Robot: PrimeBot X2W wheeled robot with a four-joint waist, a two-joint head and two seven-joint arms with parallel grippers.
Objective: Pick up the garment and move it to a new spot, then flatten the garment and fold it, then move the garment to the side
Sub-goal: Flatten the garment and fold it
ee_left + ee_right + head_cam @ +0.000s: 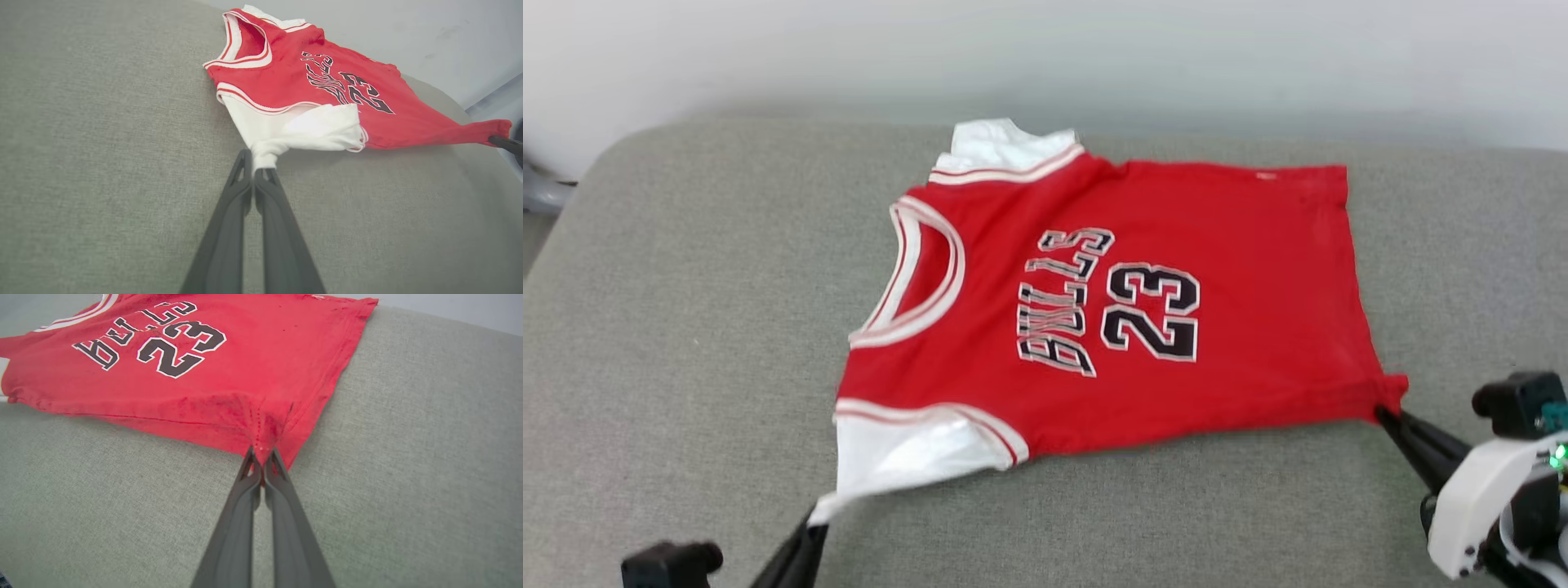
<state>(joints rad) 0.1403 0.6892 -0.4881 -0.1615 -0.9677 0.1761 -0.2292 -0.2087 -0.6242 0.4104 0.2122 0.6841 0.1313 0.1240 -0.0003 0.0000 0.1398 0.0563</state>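
Lying front-up across the middle of the head view, the garment (1127,310) is spread nearly flat on a grey fabric cushion (686,327). Its neck opening (923,273) is toward the frame's left and its hem toward the right. Black, white-edged letters and the number 23 (1152,310) read sideways at its centre. One white sleeve (907,453) sits at the shirt's lower left; the far sleeve (996,147) pokes out at its top edge.

The left gripper (809,523) rises from the bottom edge at lower left, clamped on the tip of the nearer white sleeve. The left wrist view makes this plain where the head view only hints at it: two dark fingers pressed together, with the sleeve cloth bunched into a twist between their tips. The right gripper (1384,415) comes in from the lower right and pinches the red hem corner nearest it. The right wrist view shows its fingers closed on that corner, the cloth gathered into creases and a line of stitching running down to the tips. At the right edge of the left wrist view, that same corner is drawn out to a point.

The cushion's corner is rounded at the upper left of the head view. Behind it stands a plain pale wall (1045,49). A grey object (539,192) at the left edge is too cut off to identify.
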